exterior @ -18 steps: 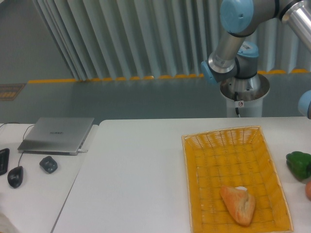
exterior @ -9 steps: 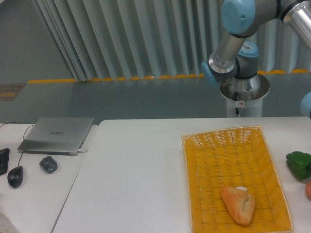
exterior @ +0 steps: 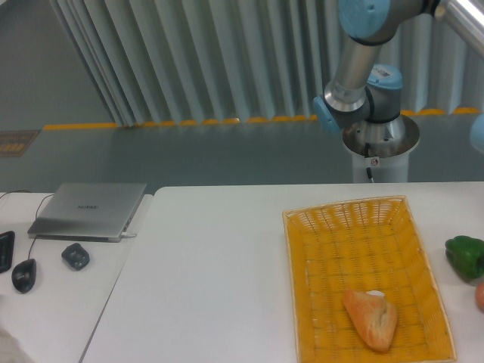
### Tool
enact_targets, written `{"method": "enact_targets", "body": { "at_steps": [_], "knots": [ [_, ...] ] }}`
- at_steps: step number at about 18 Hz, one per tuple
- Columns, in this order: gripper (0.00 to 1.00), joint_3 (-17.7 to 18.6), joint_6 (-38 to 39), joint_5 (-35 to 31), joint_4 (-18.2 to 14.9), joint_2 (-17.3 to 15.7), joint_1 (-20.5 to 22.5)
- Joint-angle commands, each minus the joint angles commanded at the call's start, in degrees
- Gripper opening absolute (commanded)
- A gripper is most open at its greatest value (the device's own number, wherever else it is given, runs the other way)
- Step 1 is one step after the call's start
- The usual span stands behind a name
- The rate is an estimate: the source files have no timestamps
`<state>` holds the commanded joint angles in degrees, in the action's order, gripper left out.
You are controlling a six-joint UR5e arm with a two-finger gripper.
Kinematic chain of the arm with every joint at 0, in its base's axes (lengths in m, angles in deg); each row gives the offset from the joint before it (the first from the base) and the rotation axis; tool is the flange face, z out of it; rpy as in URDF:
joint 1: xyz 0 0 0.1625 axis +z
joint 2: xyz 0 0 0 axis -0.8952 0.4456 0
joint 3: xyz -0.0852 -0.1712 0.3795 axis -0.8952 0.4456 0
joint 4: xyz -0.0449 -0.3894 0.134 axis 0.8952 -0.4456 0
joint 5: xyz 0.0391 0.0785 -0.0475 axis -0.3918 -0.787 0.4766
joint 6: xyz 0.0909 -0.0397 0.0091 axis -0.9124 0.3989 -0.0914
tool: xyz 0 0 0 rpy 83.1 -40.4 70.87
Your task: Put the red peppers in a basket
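The yellow-orange wicker basket (exterior: 325, 227) lies on the white table at the right, with a golden-brown bread roll (exterior: 372, 318) inside near its front. A sliver of an orange item (exterior: 480, 296) shows at the right frame edge, just below a green bell pepper (exterior: 465, 255); both are on the table to the right of the basket. Only the arm's base and upper links (exterior: 363, 76) show behind the table. The gripper is outside the frame.
A closed grey laptop (exterior: 89, 209) sits on the left side table with a small dark object (exterior: 75, 255), a black mouse (exterior: 23, 274) and a dark device at the left edge (exterior: 4, 249). The white table (exterior: 212, 287) spans the middle.
The arm's upper links have shifted slightly upward and to the left; the blue joint at the right edge rose. The objects on the table have not moved.
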<state>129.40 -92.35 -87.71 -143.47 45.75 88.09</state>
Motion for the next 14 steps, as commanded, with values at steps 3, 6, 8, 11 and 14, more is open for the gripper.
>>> {"method": "enact_targets", "body": {
  "at_steps": [3,6,8,11,14],
  "knots": [
    [0.38,2.9,2.5,-0.1,-0.2,-3.0,-3.3],
    [0.38,6.4,2.8,-0.5,-0.3,-6.1,-6.6],
    [0.38,8.5,3.0,-0.6,-0.5,-7.9,-9.1],
    [0.38,10.8,2.5,-5.3,-0.9,-9.6,-14.3],
    [0.38,10.8,2.4,-9.9,-1.4,-9.2,-19.7]
  ]
}}
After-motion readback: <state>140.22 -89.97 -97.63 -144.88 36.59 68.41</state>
